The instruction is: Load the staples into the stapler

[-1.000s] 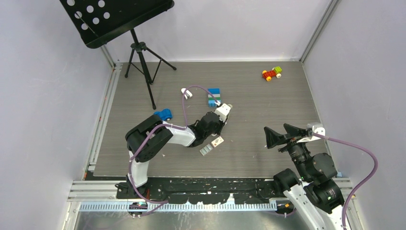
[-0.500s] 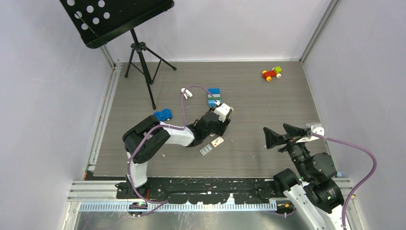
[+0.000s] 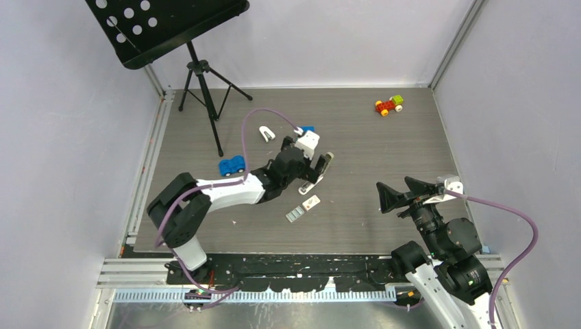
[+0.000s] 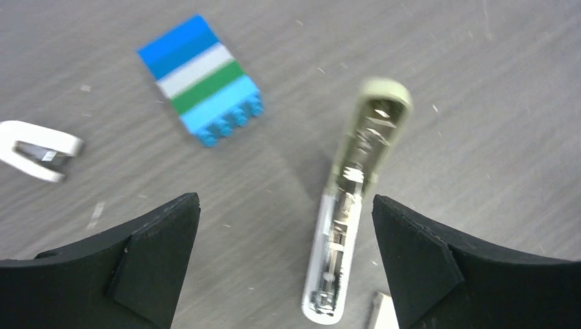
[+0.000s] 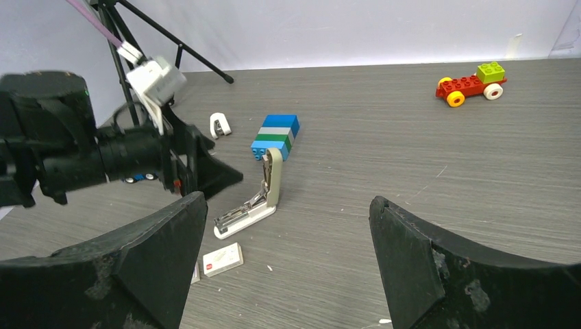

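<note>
We see the stapler (image 5: 257, 195) lying open on the grey wood-grain table (image 3: 384, 144). Its white base is flat, its beige top is tipped up almost upright, and the shiny metal channel is bared. From above, the left arm partly covers it and its shape is hard to read. The left fingers (image 4: 157, 253), black and wedge-shaped, are spread wide above it and grasp nothing. The staples (image 3: 294, 215), a small flat grey strip, lie just beside a little white box (image 3: 311, 201), nearer the arms than the stapler. In the right wrist view the strip is mostly hidden behind a finger. The right fingers (image 5: 137, 274) are parted too and empty, well apart from everything. A studded blue, white and green brick stack (image 4: 202, 79) sits beyond the stapler.
</note>
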Motion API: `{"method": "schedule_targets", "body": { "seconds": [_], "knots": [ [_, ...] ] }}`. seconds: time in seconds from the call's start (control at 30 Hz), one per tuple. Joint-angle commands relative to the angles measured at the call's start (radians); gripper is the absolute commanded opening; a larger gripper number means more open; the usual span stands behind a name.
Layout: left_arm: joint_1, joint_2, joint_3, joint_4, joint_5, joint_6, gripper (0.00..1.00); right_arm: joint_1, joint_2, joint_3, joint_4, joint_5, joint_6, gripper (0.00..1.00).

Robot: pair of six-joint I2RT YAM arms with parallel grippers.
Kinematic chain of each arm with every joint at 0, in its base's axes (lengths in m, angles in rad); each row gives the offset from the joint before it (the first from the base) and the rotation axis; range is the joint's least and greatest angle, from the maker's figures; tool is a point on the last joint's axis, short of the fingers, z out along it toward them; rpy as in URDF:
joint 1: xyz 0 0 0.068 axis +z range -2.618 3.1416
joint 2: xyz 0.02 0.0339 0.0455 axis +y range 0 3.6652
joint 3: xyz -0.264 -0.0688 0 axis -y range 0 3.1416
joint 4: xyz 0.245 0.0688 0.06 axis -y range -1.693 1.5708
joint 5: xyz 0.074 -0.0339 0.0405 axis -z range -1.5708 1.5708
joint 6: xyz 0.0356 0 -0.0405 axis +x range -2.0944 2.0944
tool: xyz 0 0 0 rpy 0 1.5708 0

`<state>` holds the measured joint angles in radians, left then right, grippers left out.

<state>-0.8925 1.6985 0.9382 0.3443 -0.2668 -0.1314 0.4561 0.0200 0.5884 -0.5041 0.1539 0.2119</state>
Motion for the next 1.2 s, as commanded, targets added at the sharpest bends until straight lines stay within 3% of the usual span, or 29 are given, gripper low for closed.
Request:
{"method": "schedule_targets", "body": {
  "seconds": [0.0, 0.3, 0.43, 0.67, 1.17],
  "knots": [
    [0.074, -0.095, 0.075, -0.116, -0.108, -0.053, 1.0, -0.002, 0.021, -0.007, 0.02, -0.016, -0.016, 0.92],
    [0.24, -0.004, 0.2, -0.232, -0.268, -0.204, 0.98, -0.002, 0.02, -0.01, 0.019, -0.019, -0.017, 0.92],
    [0.295, 0.086, 0.242, -0.229, -0.292, -0.249, 0.89, -0.002, 0.02, -0.011, 0.019, -0.026, -0.017, 0.92],
    [0.386, 0.228, 0.316, -0.244, -0.211, -0.316, 0.76, -0.002, 0.023, -0.013, 0.02, -0.032, -0.017, 0.92],
    [0.447, 0.368, 0.386, -0.232, -0.134, -0.31, 0.43, -0.002, 0.042, -0.018, 0.019, -0.032, -0.024, 0.92]
  ]
}}
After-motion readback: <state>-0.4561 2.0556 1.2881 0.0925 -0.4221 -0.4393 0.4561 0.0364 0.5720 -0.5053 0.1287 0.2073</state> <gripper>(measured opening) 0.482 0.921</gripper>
